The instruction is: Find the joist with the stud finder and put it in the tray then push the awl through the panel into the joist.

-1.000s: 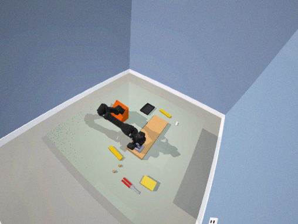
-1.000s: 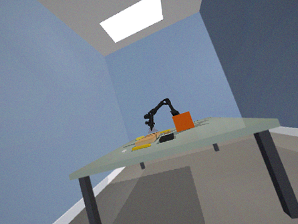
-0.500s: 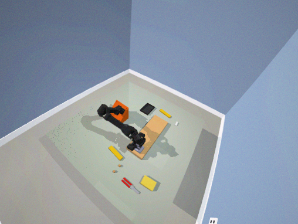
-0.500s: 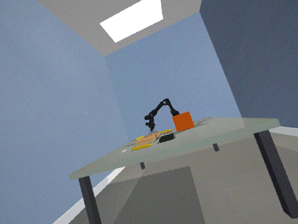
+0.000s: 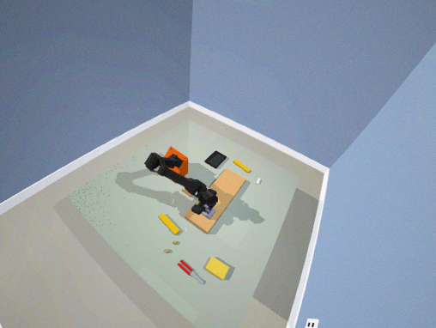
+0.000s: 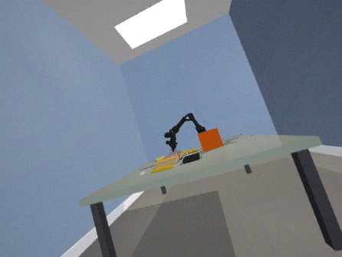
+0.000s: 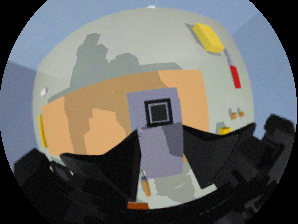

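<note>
The tan floor panel (image 5: 231, 186) (image 6: 165, 161) (image 7: 194, 100) lies on the table. My gripper (image 5: 205, 209) (image 6: 173, 150) (image 7: 157, 127) is shut on the grey-purple stud finder (image 5: 209, 213) (image 7: 161, 155), over the panel's near end in the top view. Whether the stud finder touches the panel I cannot tell. Its square display (image 7: 159, 112) is dark with a pale outline. The black tray (image 5: 215, 159) (image 6: 191, 158) is empty, beyond the panel's far end. What looks like the awl, with an orange handle (image 5: 186, 193) (image 7: 146, 188) and grey tip, lies beside the panel on the robot base's side. The joist is hidden.
Yellow bars (image 5: 242, 166) (image 5: 169, 224) lie beyond each end of the panel. A yellow block (image 5: 217, 268), red-handled pliers (image 5: 192, 272) and two small tan pieces (image 5: 175, 242) (image 5: 166, 251) lie at the near side. A small white piece (image 5: 258, 181) lies right of the panel. The orange base block (image 6: 211, 139) stands behind.
</note>
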{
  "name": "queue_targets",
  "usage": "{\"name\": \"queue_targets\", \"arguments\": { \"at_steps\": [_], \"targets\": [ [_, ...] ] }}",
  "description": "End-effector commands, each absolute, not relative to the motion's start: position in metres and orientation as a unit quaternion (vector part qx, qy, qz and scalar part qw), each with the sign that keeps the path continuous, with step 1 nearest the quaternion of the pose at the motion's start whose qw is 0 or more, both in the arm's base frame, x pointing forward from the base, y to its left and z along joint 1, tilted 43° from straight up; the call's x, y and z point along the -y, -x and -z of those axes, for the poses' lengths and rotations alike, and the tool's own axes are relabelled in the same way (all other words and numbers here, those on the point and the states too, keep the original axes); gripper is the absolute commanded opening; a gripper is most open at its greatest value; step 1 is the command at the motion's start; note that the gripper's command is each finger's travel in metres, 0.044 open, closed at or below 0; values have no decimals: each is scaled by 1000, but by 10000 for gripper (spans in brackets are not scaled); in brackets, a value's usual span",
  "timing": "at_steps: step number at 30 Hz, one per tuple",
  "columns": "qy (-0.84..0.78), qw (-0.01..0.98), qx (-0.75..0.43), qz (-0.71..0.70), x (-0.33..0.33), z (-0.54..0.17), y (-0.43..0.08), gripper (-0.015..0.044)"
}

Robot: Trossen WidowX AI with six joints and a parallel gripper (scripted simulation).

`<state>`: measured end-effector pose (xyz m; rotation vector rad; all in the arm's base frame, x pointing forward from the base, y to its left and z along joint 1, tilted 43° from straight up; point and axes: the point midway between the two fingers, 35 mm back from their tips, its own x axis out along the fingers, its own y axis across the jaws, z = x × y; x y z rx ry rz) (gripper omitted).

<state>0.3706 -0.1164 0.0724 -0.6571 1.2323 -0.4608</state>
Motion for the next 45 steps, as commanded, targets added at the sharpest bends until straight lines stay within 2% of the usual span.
{"name": "queue_targets", "arguments": {
  "at_steps": [1, 45],
  "targets": [
    [301, 741, -564, 207, 106, -62, -369, 0],
    [298, 742, -564, 205, -5, 39, -364, 0]
  ]
}}
